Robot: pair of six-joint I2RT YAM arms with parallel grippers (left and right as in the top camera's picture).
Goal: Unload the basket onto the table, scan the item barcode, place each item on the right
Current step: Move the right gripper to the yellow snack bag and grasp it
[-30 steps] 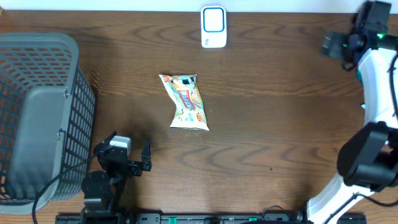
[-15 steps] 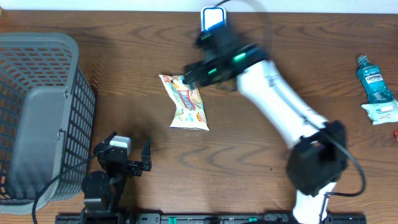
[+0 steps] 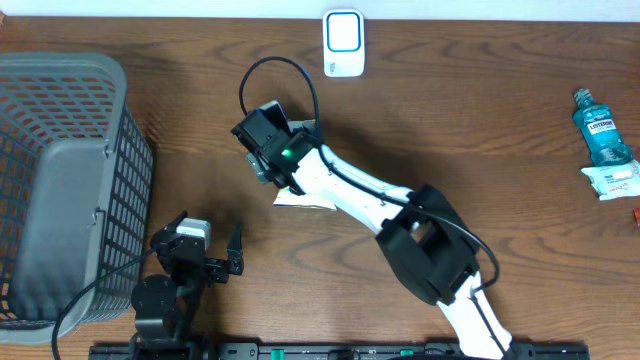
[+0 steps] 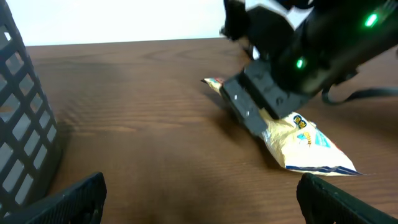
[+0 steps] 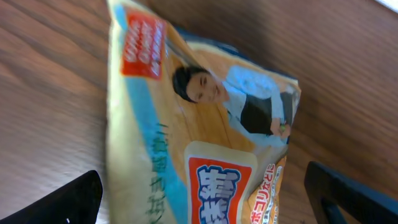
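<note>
right tool (image 5: 202, 198) spread over the snack bag (image 4: 305, 142), nothing pinched; left tool (image 4: 199, 202) spread too; bag looks light, crinkly, slippery, so grip a sealed end edge.

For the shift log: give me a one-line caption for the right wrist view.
Open right gripper poised close over the snack packet lying on the wooden table.

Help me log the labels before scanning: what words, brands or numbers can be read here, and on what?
Nothing can be quoted with confidence.
On the snack bag: Japanese print on red panels, too blurred to read.
On the blue bottle: label text too small.
On the white packet: print too small.
On the scanner: no text visible.
</note>
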